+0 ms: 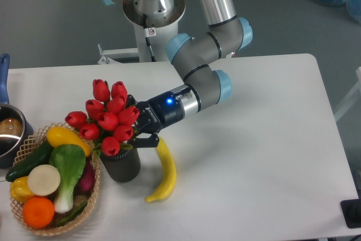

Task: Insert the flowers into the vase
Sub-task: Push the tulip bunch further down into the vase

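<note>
1. The pincer reaches in from the right, its black fingers clenched on the flowers at the stems, just below the red buds
2. The flowers sit right over the mouth of the vase; green leaves and stem ends touch or dip into the rim, though how deep they go cannot be told
3. The vase stands upright on the white bench, dark grey and ribbed, directly under the pincer
4. A yellow banana lies on the bench just to the right of the vase, its upper tip close to the lower finger of the pincer
5. To the left of the vase, touching or nearly touching it, is a wicker basket holding vegetables and an orange
6. At the far left edge, a dark pot with a blue handle is partly in view
</note>
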Robot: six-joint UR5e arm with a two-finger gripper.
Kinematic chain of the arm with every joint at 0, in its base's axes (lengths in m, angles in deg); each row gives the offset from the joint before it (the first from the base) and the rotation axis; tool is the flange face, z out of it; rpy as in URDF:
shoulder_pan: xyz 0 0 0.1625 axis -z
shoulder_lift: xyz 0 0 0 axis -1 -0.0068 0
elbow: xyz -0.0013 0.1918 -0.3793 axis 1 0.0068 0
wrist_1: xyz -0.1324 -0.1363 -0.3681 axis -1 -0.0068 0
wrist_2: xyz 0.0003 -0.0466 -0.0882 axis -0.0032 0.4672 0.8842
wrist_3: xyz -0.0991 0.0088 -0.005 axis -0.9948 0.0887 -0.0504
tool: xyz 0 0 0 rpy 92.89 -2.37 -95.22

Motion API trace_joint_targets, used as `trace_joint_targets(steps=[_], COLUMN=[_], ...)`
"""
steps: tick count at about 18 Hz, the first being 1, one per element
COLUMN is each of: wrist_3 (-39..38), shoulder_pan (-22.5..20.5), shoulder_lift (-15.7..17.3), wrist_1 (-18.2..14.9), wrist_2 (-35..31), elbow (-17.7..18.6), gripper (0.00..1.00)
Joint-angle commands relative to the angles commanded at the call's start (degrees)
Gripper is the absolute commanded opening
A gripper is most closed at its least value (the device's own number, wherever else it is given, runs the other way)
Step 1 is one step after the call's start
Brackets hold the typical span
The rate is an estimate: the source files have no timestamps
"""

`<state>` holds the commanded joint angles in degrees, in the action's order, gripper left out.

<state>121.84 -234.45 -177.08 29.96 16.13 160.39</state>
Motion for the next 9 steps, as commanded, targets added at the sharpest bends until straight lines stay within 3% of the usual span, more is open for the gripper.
trace_joint_targets(steps=[9], wrist_3=[3.2], shoulder_pan=[0.1], shoulder_lift=[-0.1], wrist_1=[0.4], wrist_2=[0.0], elbow=[2.1], gripper=[0.38])
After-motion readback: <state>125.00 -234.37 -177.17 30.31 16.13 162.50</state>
